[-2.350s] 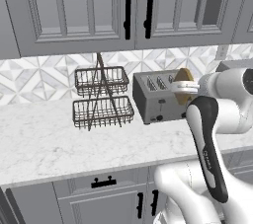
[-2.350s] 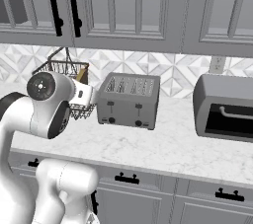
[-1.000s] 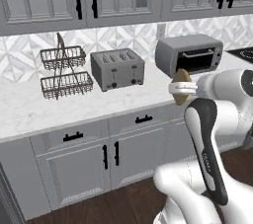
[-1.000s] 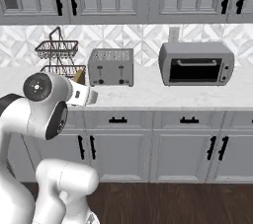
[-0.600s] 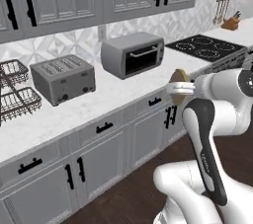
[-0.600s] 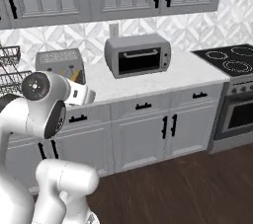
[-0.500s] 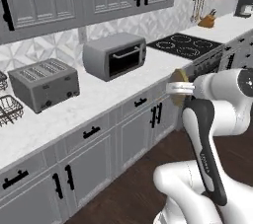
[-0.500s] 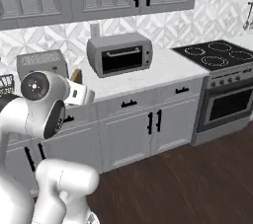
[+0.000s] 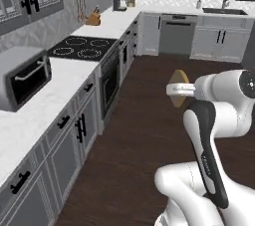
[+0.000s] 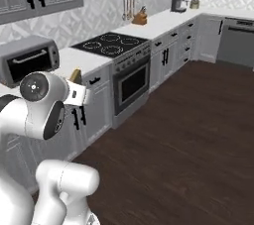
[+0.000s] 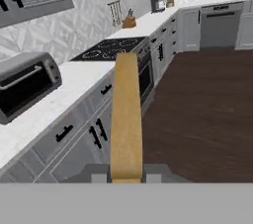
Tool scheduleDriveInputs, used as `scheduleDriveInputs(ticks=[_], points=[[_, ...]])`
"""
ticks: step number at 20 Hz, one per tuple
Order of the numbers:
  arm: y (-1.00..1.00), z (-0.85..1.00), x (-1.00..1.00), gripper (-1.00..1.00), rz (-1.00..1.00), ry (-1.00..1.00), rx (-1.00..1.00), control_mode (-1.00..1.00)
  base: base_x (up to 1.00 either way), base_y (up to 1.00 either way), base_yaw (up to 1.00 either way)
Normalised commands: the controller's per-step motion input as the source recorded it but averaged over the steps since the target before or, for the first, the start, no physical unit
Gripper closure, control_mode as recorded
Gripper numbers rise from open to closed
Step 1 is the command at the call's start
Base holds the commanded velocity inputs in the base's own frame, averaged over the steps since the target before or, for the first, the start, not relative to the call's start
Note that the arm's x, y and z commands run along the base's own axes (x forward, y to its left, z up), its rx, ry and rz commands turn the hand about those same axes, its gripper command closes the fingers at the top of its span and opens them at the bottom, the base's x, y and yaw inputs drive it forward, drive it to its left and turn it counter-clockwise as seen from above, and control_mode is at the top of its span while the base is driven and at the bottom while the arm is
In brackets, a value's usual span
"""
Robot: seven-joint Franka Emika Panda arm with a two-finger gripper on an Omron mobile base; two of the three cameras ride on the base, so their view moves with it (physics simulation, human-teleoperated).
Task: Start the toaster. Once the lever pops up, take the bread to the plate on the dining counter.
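Observation:
The bread (image 11: 126, 117) is a tan slice seen edge-on, standing upright between my two fingertips in the hand view. My gripper (image 9: 177, 89) is shut on the bread (image 9: 179, 88), carried in the air over the dark wooden floor, out in front of the arm's white upper body. In the right base view the bread (image 10: 75, 76) peeks up as a tan corner behind the gripper (image 10: 78, 94). The toaster, the plate and the dining counter are out of view.
A grey toaster oven (image 9: 21, 76) stands on the white worktop (image 9: 45, 100) at left, past it a black cooktop (image 9: 82, 48) over an oven. Cabinets and a dishwasher (image 9: 175, 33) line the far wall. Open dark floor (image 9: 149, 120) lies ahead.
The whole scene has swept sideways as the base turns: the toaster has left the view and the cooktop, floor and far cabinets have come in. The gripper still holds the bread.

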Motion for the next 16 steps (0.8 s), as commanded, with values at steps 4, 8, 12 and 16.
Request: scheduleDriveInputs(ticks=[4, 8, 12, 16], points=[[0.0, 0.0, 0.0, 1.0, 0.0, 0.0, 0.0, 1.0, 0.02, 0.0, -0.84], [0.0, 0.0, 0.0, 1.0, 0.0, 0.0, 0.0, 1.0, 0.15, 0.03, -0.81], [0.0, 0.0, 0.0, 1.0, 0.0, 0.0, 0.0, 1.0, 0.25, 0.07, -0.78], [0.0, 0.0, 0.0, 1.0, 0.0, 0.0, 0.0, 1.0, 0.38, 0.08, -0.64]])
